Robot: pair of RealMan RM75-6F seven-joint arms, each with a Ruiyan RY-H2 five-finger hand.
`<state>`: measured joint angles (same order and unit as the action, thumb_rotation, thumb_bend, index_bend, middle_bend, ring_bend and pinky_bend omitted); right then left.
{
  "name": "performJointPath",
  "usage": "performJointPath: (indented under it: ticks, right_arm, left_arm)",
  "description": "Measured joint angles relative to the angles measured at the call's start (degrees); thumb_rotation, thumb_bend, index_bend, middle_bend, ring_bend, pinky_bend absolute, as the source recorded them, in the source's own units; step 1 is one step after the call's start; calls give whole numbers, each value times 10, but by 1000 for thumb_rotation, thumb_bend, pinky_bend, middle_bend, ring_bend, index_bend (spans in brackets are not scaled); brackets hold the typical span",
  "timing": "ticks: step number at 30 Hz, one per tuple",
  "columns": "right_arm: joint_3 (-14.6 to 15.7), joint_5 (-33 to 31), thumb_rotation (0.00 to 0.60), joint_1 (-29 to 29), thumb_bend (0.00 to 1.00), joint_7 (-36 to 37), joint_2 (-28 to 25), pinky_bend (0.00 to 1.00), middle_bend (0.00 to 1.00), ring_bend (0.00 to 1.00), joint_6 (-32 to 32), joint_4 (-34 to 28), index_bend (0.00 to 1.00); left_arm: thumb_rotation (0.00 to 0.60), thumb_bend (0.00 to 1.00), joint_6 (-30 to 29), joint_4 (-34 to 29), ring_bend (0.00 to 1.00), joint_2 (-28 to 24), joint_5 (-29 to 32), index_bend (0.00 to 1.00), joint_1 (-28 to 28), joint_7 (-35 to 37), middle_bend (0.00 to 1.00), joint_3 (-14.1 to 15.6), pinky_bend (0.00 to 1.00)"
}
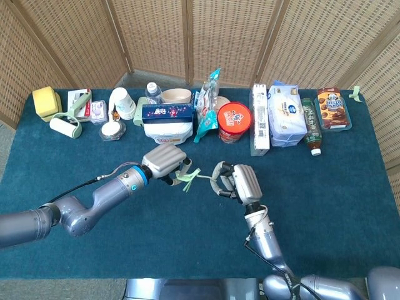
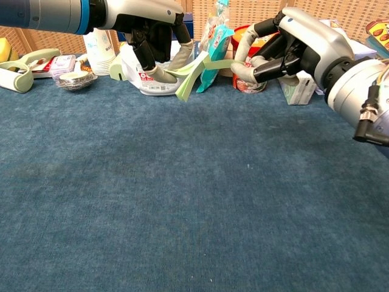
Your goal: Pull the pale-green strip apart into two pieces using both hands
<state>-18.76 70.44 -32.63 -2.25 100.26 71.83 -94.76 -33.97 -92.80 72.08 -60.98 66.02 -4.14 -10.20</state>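
Both hands pinch the pale-green strip (image 2: 200, 68) (unbroken, above the table).

Left hand (image 2: 155, 27) and right hand (image 2: 285, 48) raised, fingers (image 2: 243, 72) pinched closed.

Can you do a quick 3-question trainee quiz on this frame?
1. True or false: the strip is already in two pieces.
2. Which hands hold the strip? A) left only B) right only C) both
3. Fill in: the strip hangs above the ___, not lying on it.

Key:
1. False. It spans unbroken from the left hand to the right hand.
2. C. Fingers of each pinch one end.
3. Table.
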Motion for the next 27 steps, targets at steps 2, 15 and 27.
performJointPath:
  ticks: [2, 15, 27]
  right_arm:
    - [-1, -1, 600, 0, 426, 1, 0, 942, 1000, 999, 0, 0, 721]
    - [0, -6, 600, 0, 427, 5, -2, 942, 1000, 1000, -4, 2, 781]
    - [-1, -11, 600, 1, 430, 6, -5, 942, 1000, 1000, -4, 1, 808]
  left_arm:
    - [600, 406, 0, 0, 1000, 0, 0, 636, 0, 1, 1000, 0, 1000]
    - [600, 406, 1, 0, 1000, 2, -3, 636, 0, 1, 1000, 1, 1000]
    - [600, 407, -1, 2, 1000, 2, -4, 637, -1, 1, 1000, 2, 1000]
